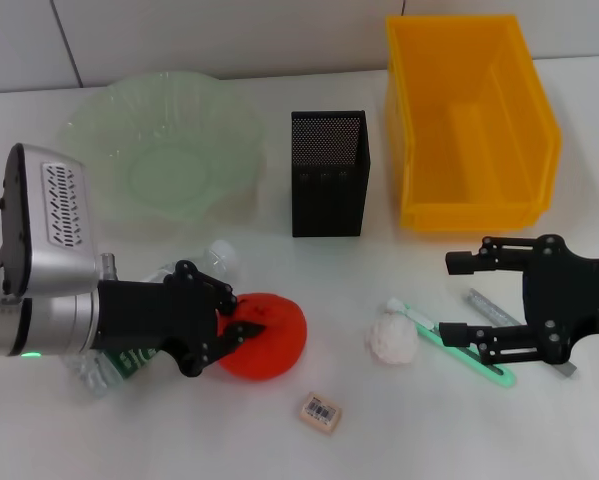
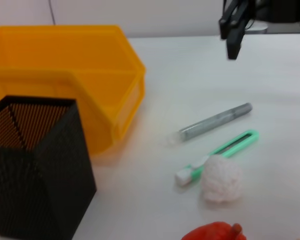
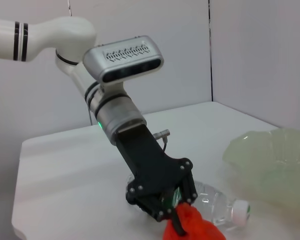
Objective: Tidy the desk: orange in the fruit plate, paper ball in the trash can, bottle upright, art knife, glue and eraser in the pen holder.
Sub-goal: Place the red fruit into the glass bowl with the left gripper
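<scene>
My left pincer [image 1: 241,332] is closed around the near-left side of the orange [image 1: 269,336], which sits on the white table [image 1: 179,440] in front of the pen holder [image 1: 328,173], with the fallen bottle [image 1: 194,268] lying just behind my fingers and the fruit plate [image 1: 164,140] farther back on the left. My right pincer [image 1: 457,298] hangs open over the right side of the table, above the art knife [image 1: 459,345] and the grey glue stick [image 1: 494,312]. The paper ball [image 1: 393,338] lies beside the knife, the eraser [image 1: 321,413] near the front edge, and the trash can [image 1: 469,120] at the back right.
</scene>
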`<state>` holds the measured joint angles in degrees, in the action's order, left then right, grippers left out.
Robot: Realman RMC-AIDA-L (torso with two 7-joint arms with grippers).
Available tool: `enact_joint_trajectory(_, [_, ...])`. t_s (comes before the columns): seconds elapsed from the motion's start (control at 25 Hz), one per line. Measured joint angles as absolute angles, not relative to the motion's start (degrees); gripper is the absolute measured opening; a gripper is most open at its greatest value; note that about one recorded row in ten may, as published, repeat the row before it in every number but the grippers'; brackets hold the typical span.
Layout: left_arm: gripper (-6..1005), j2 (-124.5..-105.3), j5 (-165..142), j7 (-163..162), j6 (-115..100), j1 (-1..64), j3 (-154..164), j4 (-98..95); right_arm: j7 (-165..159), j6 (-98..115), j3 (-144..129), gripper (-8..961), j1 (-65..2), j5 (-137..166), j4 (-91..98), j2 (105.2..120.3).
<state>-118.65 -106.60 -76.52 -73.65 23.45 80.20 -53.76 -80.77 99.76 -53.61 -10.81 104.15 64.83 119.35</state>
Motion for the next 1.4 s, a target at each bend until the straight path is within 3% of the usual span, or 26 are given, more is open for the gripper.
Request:
enact_joint_trajectory(0.36, [152, -118.59, -101.9, -77.3, -78.9, 19.3, 79.1, -63.9, -80.7, 99.7, -53.6, 734, -10.7, 104.2, 64.4, 119.42])
enact_joint_trajectory(0.6, [153, -118.58, -95.3, -76.6, -77.6, 18.0, 71.0, -66.3, -80.4, 99.8, -54.0, 732, -10.9, 104.2, 63.5, 119.44])
enact_joint_trajectory(1.4, [157, -118.57, -86.8, -74.9, -47.0, 30.1, 67.4, -45.1, -79.5, 99.9, -53.6, 725, -11.4, 104.3, 61.4, 119.35])
